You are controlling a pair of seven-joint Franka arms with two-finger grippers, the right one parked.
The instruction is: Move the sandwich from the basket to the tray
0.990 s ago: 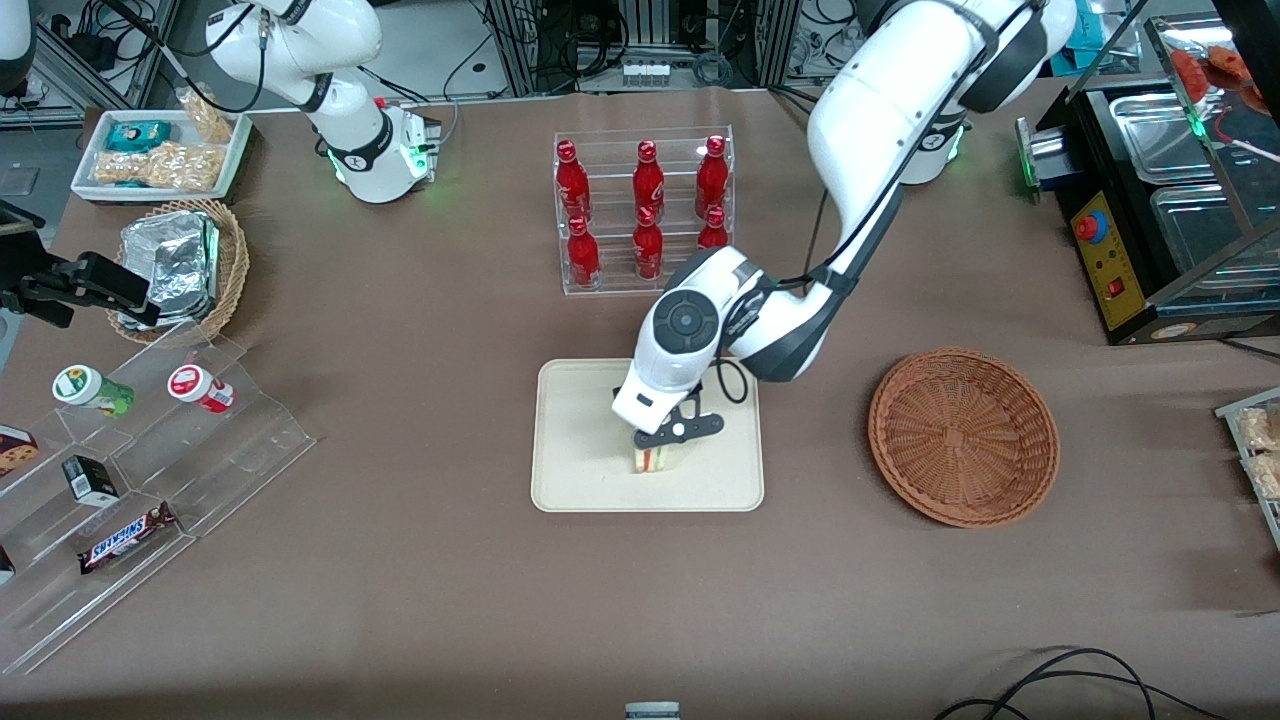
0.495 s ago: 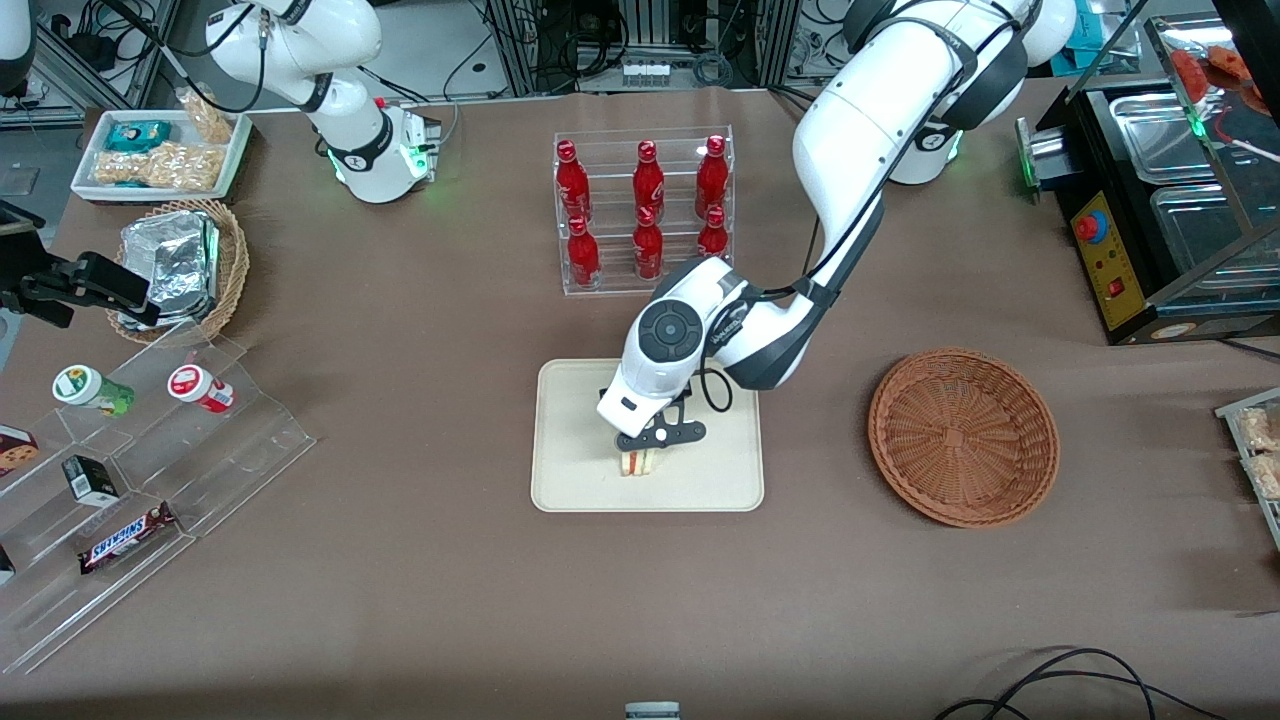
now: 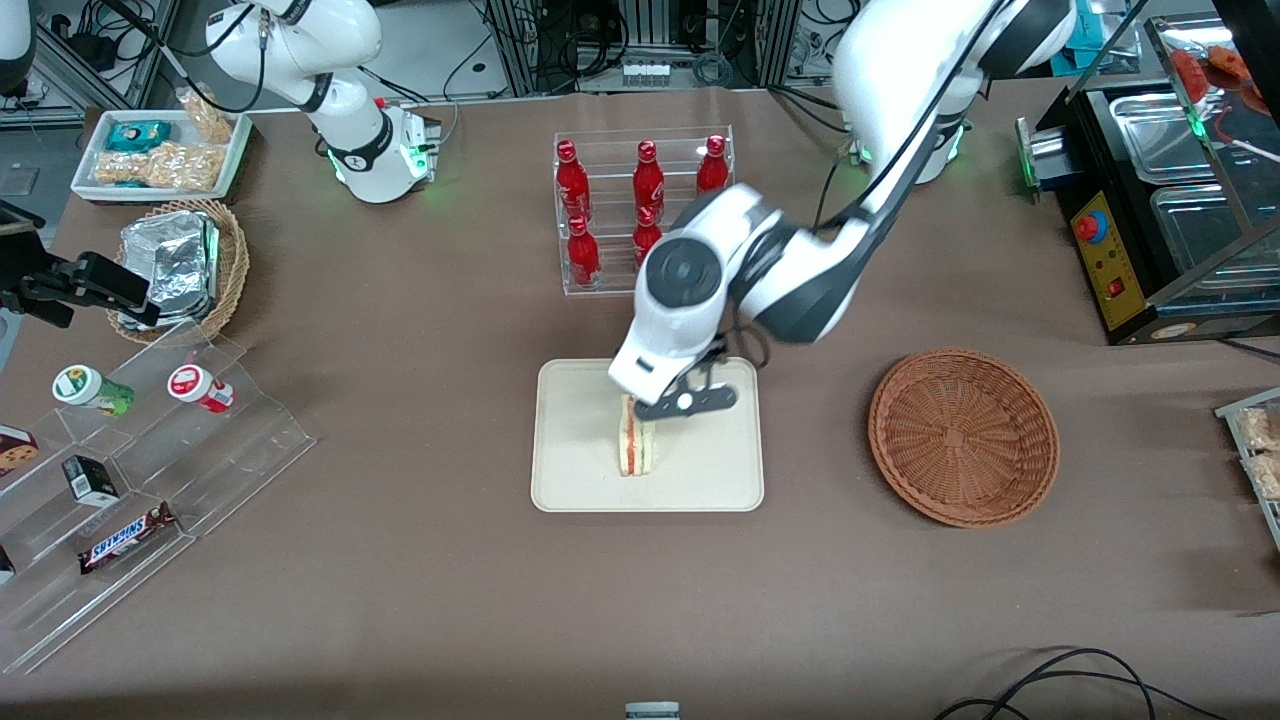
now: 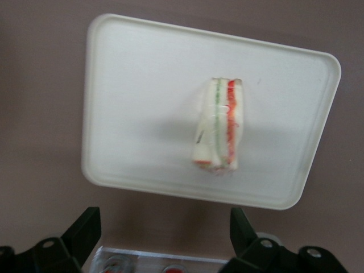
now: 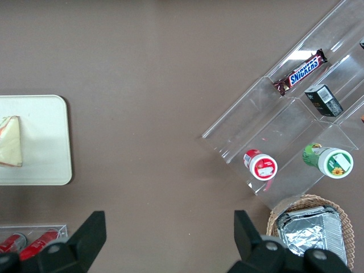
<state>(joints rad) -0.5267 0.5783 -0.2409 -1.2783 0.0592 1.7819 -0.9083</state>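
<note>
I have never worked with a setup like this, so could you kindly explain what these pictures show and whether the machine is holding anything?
These are two white robot arms at a brown-covered table, each ending in a two-finger gripper. One picture looks at the robots from the front; the other two come from cameras on the arms' wrists, looking down.

The working arm's gripper hangs above the flat cream-beige rectangular tray. Its fingers are spread wide and hold nothing. The small triangular sandwich of white bread with red and green filling stands on the tray, free of the gripper. The round reddish-brown wicker basket it belongs to sits empty, toward the working arm's end of the table.

Also there: a clear rack of red bottles, farther from the front camera than the tray, and a clear stepped stand with snacks toward the parked arm's end.
</note>
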